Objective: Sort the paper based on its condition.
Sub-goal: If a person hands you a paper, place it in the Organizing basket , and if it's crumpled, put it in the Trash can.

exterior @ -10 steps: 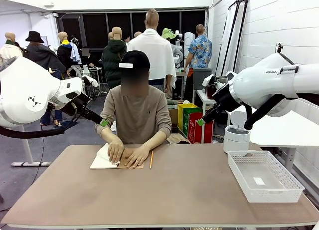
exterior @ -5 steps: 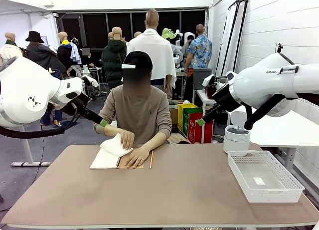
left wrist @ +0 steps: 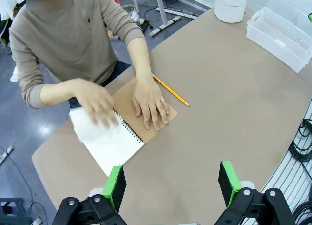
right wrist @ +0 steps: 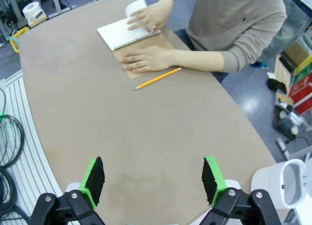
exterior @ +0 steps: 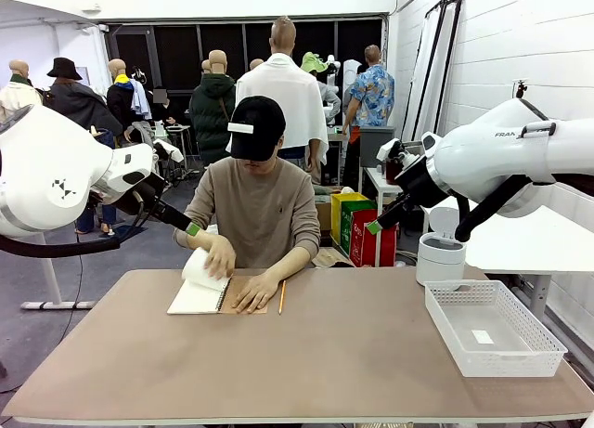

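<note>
A white sheet of paper (exterior: pixel 197 264) curls up from the open spiral notebook (exterior: pixel 195 300) near the table's far edge, left of centre, pinched in one hand of the person. In the left wrist view that hand is blurred over the paper (left wrist: pixel 83 125); in the right wrist view the paper (right wrist: pixel 135 8) is rolled under it. I cannot tell whether the sheet is still bound. The other hand presses flat on the brown cover (left wrist: pixel 146 95). My left gripper (left wrist: pixel 173 182) hangs open high above the table's near side. My right gripper (right wrist: pixel 152 181) is also open, high over the table, holding nothing.
A yellow pencil (exterior: pixel 281 296) lies just right of the notebook. A white mesh basket (exterior: pixel 492 328) stands at the table's right edge, with a white round container (exterior: pixel 439 258) behind it. In the front view both arms are raised at the sides, above the table (exterior: pixel 306 363).
The person's hand went from lying flat on the notebook to lifting a sheet, and now curls it over toward the left. Neither arm has moved.
</note>
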Robot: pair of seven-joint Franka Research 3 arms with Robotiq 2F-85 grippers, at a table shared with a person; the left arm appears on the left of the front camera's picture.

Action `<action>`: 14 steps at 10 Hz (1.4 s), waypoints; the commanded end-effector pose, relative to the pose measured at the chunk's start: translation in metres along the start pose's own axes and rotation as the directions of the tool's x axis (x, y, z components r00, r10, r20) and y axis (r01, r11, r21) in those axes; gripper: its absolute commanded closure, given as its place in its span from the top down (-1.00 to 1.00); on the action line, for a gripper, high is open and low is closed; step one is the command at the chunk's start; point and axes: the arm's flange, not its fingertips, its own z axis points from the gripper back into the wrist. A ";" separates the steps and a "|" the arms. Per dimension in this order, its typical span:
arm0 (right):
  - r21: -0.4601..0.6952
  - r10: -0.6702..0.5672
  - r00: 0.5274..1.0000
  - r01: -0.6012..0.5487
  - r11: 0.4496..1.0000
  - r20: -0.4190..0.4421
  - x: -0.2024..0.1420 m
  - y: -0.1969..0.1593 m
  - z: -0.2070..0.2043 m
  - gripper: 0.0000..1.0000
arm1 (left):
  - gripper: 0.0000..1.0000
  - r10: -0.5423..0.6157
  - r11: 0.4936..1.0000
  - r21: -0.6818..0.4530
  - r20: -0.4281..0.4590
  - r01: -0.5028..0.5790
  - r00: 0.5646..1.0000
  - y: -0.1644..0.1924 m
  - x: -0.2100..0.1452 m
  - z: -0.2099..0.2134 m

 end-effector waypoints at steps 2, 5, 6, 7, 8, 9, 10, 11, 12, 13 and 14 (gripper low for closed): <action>0.015 -0.005 1.000 0.005 1.000 0.008 -0.001 -0.001 -0.001 1.00 | 1.00 0.001 1.000 -0.007 0.000 -0.001 1.000 0.000 0.000 0.000; 0.015 -0.005 1.000 0.005 1.000 0.008 -0.001 -0.001 -0.001 1.00 | 1.00 0.001 1.000 -0.007 0.000 -0.001 1.000 0.000 0.000 0.000; 0.015 -0.005 1.000 0.005 1.000 0.008 -0.001 -0.001 -0.001 1.00 | 1.00 0.001 1.000 -0.007 0.000 -0.001 1.000 0.000 0.000 0.000; 0.015 -0.005 1.000 0.005 1.000 0.008 -0.001 -0.001 -0.001 1.00 | 1.00 0.001 1.000 -0.007 0.000 -0.001 1.000 0.000 0.000 0.000; 0.015 -0.005 1.000 0.005 1.000 0.008 -0.001 -0.001 -0.001 1.00 | 1.00 0.001 1.000 -0.007 0.000 -0.001 1.000 0.000 0.000 0.000; 0.015 -0.005 1.000 0.005 1.000 0.008 -0.001 -0.001 -0.001 1.00 | 1.00 0.001 1.000 -0.007 0.000 -0.001 1.000 0.000 0.000 0.000; 0.015 -0.005 1.000 0.005 1.000 0.008 -0.001 -0.001 -0.001 1.00 | 1.00 0.001 1.000 -0.007 0.000 -0.001 1.000 0.000 0.000 0.000; 0.015 -0.005 1.000 0.005 1.000 0.008 -0.001 -0.001 -0.001 1.00 | 1.00 0.001 1.000 -0.007 0.000 -0.001 1.000 0.000 0.000 0.000; 0.015 -0.005 1.000 0.005 1.000 0.008 -0.001 -0.001 -0.001 1.00 | 1.00 0.001 1.000 -0.007 0.000 -0.001 1.000 0.000 0.000 0.000; 0.015 -0.005 1.000 0.005 1.000 0.008 -0.001 -0.001 -0.001 1.00 | 1.00 0.001 1.000 -0.007 0.000 -0.001 1.000 0.000 0.000 0.000; 0.015 -0.005 1.000 0.005 1.000 0.008 -0.001 -0.001 -0.001 1.00 | 1.00 0.001 1.000 -0.007 0.000 -0.001 1.000 0.000 0.000 0.000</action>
